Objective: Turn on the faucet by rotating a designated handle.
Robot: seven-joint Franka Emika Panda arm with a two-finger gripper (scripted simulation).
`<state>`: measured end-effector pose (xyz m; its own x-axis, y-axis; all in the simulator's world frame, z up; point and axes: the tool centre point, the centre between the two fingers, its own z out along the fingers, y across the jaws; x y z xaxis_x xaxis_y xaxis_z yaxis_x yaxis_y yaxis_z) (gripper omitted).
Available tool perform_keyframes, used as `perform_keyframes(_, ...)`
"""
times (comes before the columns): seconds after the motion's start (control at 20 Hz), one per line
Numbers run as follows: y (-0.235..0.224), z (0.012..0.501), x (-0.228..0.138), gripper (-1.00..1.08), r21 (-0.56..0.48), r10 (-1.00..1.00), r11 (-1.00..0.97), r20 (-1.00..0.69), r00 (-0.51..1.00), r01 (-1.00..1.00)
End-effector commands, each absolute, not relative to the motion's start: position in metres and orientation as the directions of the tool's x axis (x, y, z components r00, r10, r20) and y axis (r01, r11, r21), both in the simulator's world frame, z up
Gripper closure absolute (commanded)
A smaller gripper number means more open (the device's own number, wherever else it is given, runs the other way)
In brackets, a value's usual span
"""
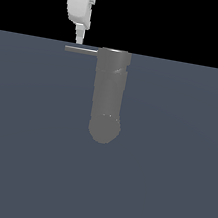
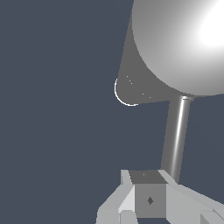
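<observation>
At the bench's [image 1: 167, 192] far edge, end effector [image 1: 79, 39] above handle [image 1: 81, 51].
Faucet [image 1: 108, 95] lies beside; finger opening cannot be told, nothing visibly held.

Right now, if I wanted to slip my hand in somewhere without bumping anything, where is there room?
On the grey surface, both sides of the faucet are bare, and so is the stretch below its rounded end. The crowded spot is at its rim end, where the handle juts toward the exterior view's left and the gripper hangs just above it.
</observation>
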<state>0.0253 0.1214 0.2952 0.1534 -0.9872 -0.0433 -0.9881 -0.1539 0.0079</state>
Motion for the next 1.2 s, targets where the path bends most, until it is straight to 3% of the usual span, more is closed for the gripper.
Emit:
perform_keyframes(0.0,0.126,0.287,0.031,1.08,0.006,-0.993,-0.112,-0.029,0.112,-0.994)
perform_keyframes(0.8,0.134,0.270,0.041,1.08,0.000,-1.000,-0.030,0.000,0.030,-1.000)
perform_keyframes(1.15,0.133,0.270,0.023,1.08,0.000,-1.000,-0.030,0.000,0.030,-1.000)
